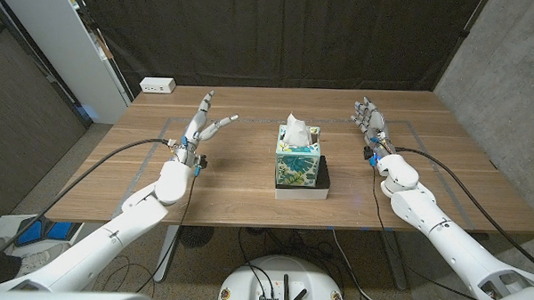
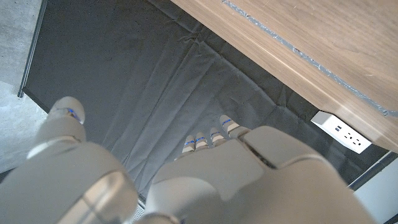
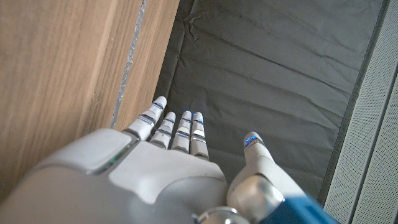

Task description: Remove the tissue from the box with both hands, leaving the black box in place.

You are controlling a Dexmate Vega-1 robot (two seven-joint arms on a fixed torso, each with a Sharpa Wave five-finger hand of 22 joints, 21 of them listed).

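Two hands raised above table (image 1: 248,176), both holding nothing. Left hand (image 1: 199,130) at roughly 9 o'clock from tissue box (image 1: 298,160), well apart from it; fingers spread and pointing toward far edge, thumb splayed toward the box. Right hand (image 1: 370,125) at roughly 2 to 3 o'clock from the box, also well apart; fingers extended and apart, palm apparently turned inward. Left wrist view: back of left hand (image 2: 249,174), fingers (image 2: 211,137) straight and reaching toward dark curtain (image 2: 155,81), nothing between them. Right wrist view: same for right hand (image 3: 174,174), fingers (image 3: 180,127) straight, thumb out to the side, nothing grasped.

Box upright near table centre, floral sides, white tissue (image 1: 294,126) standing out of the top opening. Tissue untouched, still in the box. Black box (image 1: 321,180) low, underneath tissue box, which stands on it.

Symmetric flanking pose judged as a ready stance: open fingers on either side leave room to close in on the tissue from both sides. Task judged not yet started.

Next move likely calls for both hands converging over the box top. Risk: right hand's path passes nearest the black box, so a low approach could nudge it; light tissue box may lift with the tissue.

White power strip (image 1: 157,86) at far table edge, 10 o'clock, clear of the work.
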